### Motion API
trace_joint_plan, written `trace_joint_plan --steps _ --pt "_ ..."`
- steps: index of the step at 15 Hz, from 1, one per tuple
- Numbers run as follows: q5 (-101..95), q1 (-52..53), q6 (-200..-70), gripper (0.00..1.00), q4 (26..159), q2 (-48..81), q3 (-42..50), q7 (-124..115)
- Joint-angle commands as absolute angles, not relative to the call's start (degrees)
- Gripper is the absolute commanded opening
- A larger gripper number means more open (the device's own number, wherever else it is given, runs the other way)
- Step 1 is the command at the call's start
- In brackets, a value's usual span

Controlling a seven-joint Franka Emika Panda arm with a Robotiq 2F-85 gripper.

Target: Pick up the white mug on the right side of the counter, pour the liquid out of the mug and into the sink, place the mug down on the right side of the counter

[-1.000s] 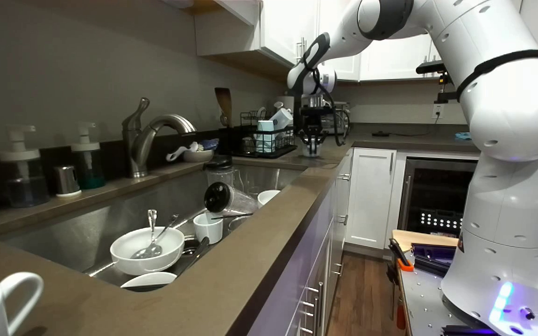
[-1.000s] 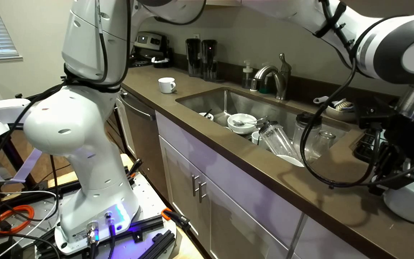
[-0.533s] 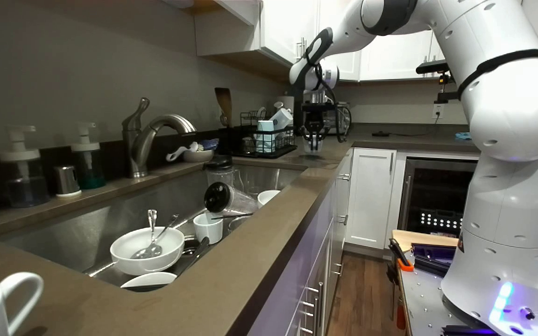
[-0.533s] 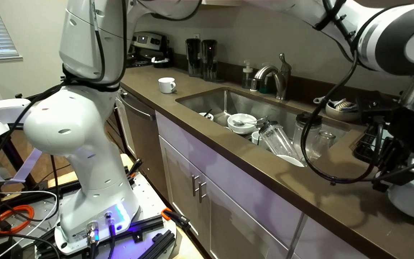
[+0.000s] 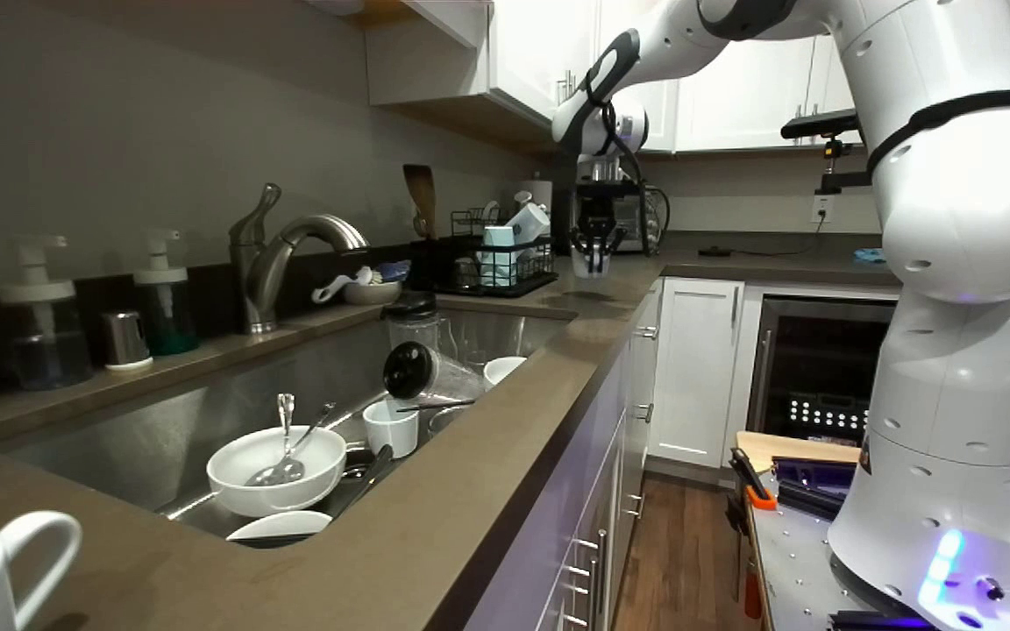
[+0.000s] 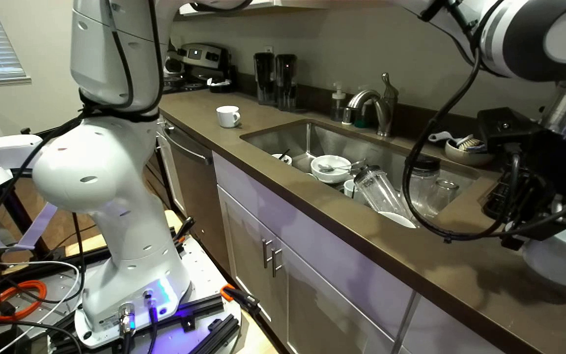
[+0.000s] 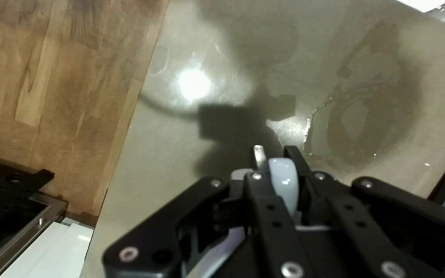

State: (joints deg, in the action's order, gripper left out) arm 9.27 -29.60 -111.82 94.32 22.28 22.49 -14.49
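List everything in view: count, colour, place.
held mug: one, white, above counter
standing mug: one, white, on counter
counter: one, brown, around sink
sink: one, grey, in counter
faucet: one, silver, behind sink
soap dispensers: two, white-topped, behind sink
large bowl: one, white, in sink
black-topped jars: two, clear, in sink
other dishes: unclear, mostly white, in sink
rack: one, black, on counter
spatula: one, brown, by wall
tall containers: two, black, by wall
cabinets: several, white, above counter
arm: one, white, over counter
pincer: one, black, gripping held mug
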Motion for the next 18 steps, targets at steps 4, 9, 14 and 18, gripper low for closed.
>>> trace_joint_plan --steps 4,9,14,18 --pt "9.4 -29.3 -111.4 0.16 95.9 20.5 22.8 -12.6" --pt "9.4 -29.2 -111.4 0.16 96.4 20.3 22.8 -12.6" --pt "9.3 -29.1 -111.4 0.04 96.4 20.3 22.7 -12.6" --pt "7.2 -27.1 -112.9 0.04 100.9 17.7 22.3 -11.7"
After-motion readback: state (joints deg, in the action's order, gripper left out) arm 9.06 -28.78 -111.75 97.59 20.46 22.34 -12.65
